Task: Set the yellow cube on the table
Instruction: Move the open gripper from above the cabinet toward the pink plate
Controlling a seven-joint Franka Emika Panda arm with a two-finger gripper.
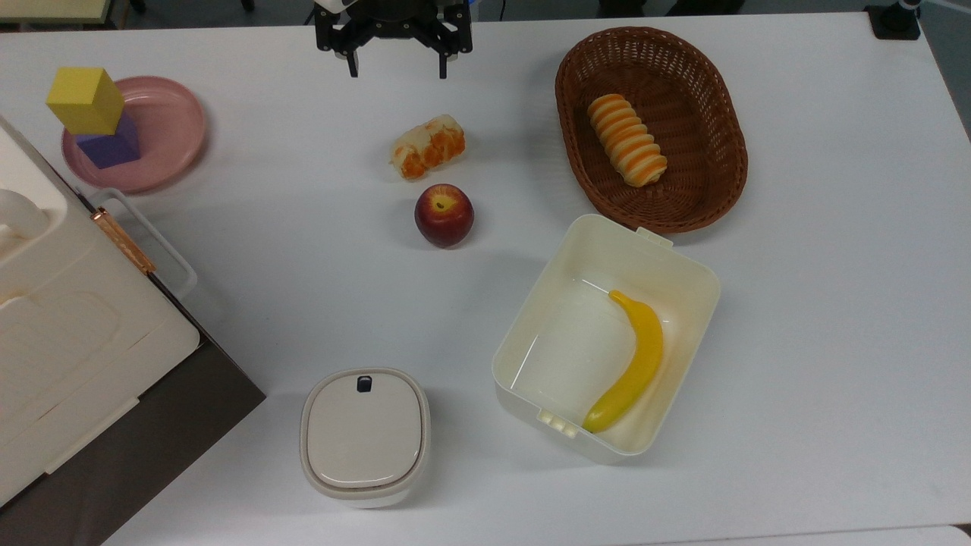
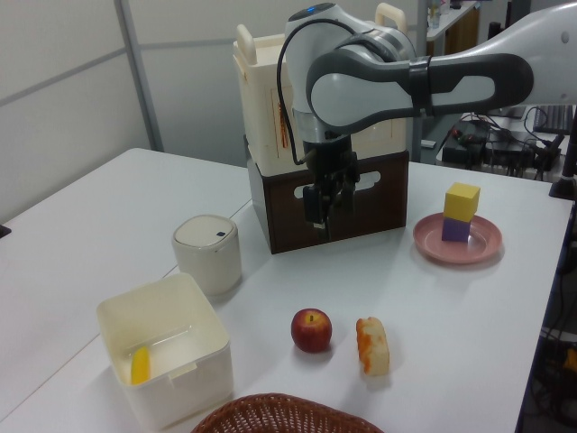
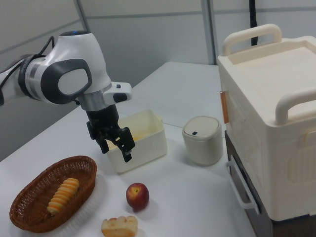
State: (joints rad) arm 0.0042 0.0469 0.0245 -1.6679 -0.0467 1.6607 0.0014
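Listing first the yellow cube: we find it stacked squarely on a purple cube, which rests on a pink plate at the top view's far left, just beside the cream appliance. It has not yet been brought down to the counter.

Item, the pincer: we see it released, both fingers spread apart and holding nothing, hanging above the counter at the top edge of the top view, near its middle. In the right view it hovers in front of the cream box.

Relation of note: the cube lies well apart from the pincer, off toward the top view's left and slightly lower in that frame; in the left view the cube stands to the pincer's right. We judge the coming move a further descent, not yet toward the plate.

Surrounding stock: bread roll, apple, wicker basket, lidded canister.
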